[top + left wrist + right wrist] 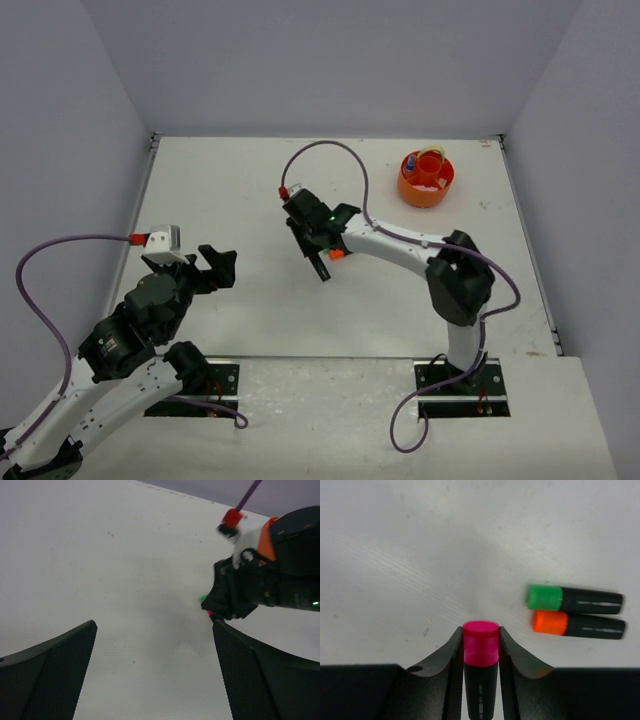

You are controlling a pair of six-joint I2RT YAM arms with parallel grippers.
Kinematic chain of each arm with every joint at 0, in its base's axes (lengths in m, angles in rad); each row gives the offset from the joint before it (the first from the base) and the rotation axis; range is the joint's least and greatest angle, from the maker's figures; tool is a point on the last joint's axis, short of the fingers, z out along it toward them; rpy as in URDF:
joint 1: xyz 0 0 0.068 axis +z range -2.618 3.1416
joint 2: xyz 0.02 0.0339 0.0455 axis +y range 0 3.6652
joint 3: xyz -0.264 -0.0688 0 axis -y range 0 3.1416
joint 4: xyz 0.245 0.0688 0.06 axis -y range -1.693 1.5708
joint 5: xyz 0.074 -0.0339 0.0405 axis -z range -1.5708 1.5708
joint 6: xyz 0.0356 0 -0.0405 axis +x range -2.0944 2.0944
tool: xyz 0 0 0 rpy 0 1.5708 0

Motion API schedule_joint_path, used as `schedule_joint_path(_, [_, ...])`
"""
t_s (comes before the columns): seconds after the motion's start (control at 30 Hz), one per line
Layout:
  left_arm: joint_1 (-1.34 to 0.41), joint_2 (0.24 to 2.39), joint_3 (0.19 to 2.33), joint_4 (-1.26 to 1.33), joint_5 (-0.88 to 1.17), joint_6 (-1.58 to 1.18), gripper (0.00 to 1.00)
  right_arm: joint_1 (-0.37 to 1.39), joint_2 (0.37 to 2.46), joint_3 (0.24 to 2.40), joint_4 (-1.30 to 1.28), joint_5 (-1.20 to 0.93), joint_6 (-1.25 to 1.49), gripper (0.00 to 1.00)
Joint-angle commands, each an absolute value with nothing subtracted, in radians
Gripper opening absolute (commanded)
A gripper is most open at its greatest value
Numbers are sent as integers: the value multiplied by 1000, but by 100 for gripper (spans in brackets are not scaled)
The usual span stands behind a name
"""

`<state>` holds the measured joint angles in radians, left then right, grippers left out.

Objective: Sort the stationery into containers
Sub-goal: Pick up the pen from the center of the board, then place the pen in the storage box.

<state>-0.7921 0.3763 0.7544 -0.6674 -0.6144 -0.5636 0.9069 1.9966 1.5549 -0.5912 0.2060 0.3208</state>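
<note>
**Item:** pink-cap highlighter [481, 690], black barrel.
**Loc:** mid-surface [230, 190], pinched in right tool [480, 632], fingers flanking cap and upper barrel. Lifted.
**Handling (est.):** light, rigid plastic. Smooth and round, so may twist or slip in a loose pinch. Best held across barrel, nr middle.
**Adj.:** green-cap highlighter [575, 599] and orange-cap highlighter [577, 624] lying side by side, caps same way, near the tool.
**Dest.:** orange tub [420, 196], far right, well apart, some pcs already inside.
**Left tool** [154, 645]**:** spread wide, holding nothing.
</note>
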Motion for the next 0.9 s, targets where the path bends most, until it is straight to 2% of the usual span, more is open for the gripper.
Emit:
schedule_joint_path(0.0, [-785, 366, 753, -640, -612, -546, 100, 778, 1664, 1493, -363, 358, 244, 0])
schedule_joint_path(0.1, [-785, 355, 752, -640, -609, -545, 100, 631, 1482, 1323, -59, 372, 212, 0])
schedule_joint_path(0.13, [-785, 351, 752, -639, -609, -545, 100, 591, 1470, 1283, -33, 369, 204, 0])
schedule_joint_path(0.2, [-784, 339, 750, -637, -608, -543, 100, 481, 1414, 1186, 253, 386, 190, 0])
schedule_joint_path(0.37, [-785, 328, 747, -632, -600, -540, 100, 260, 1480, 1117, 603, 324, 225, 0])
schedule_joint_path(0.63, [-785, 343, 746, -618, -575, -525, 100, 147, 1710, 1196, 825, 302, 193, 0])
schedule_joint_path(0.87, [-785, 350, 744, -614, -574, -520, 100, 104, 1814, 1199, 902, 273, 178, 0])
